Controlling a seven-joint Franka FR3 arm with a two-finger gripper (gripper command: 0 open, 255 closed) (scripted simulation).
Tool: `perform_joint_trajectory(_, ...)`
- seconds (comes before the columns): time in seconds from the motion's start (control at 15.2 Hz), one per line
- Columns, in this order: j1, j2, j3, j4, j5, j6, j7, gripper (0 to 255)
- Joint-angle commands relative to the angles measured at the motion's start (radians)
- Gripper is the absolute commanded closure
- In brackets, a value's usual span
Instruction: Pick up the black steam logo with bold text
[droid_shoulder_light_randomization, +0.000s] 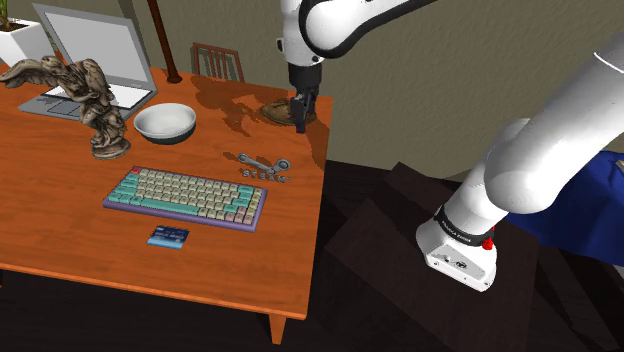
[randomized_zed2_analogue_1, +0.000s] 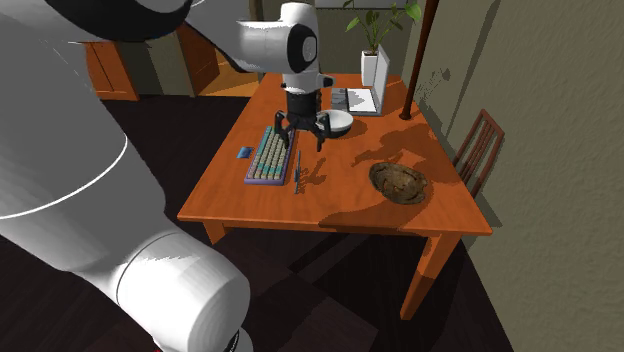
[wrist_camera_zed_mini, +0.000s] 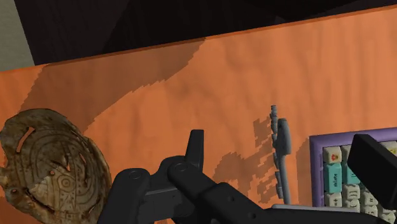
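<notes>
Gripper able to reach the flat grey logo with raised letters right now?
Probably yes: the grey logo lies bare on the orange table, the open gripper hangs above it; the purple-framed keyboard beside it leaves little room.

In my shoulder view I see the keyboard (droid_shoulder_light_randomization: 186, 198) lying mid-bench (droid_shoulder_light_randomization: 60, 230), with the card (droid_shoulder_light_randomization: 168, 237) just before it, toward the near edge. The tool (droid_shoulder_light_randomization: 263, 167) lies behind the keyboard's right end. The bowl (droid_shoulder_light_randomization: 165, 122) sits behind the keyboard, with the statue (droid_shoulder_light_randomization: 85, 95) to its left and the laptop (droid_shoulder_light_randomization: 95, 65) behind both. The disc (droid_shoulder_light_randomization: 272, 113) lies near the far right corner. A chair (droid_shoulder_light_randomization: 217, 62) stands beyond the bench.
</notes>
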Motion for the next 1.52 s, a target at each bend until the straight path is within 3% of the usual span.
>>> perform_joint_trajectory(0.0,0.007,0.080,0.011,0.042,-0.010,0.025,0.001,0)
perform_joint_trajectory(0.66,0.066,0.470,0.043,0.284,-0.088,0.101,0.013,0)
perform_joint_trajectory(1.32,0.078,0.560,0.034,0.287,-0.113,0.182,0.028,0)
perform_joint_trajectory(1.39,0.078,0.559,0.033,0.286,-0.113,0.183,0.028,255)
perform_joint_trajectory(1.45,0.078,0.559,0.034,0.285,-0.113,0.183,0.028,255)
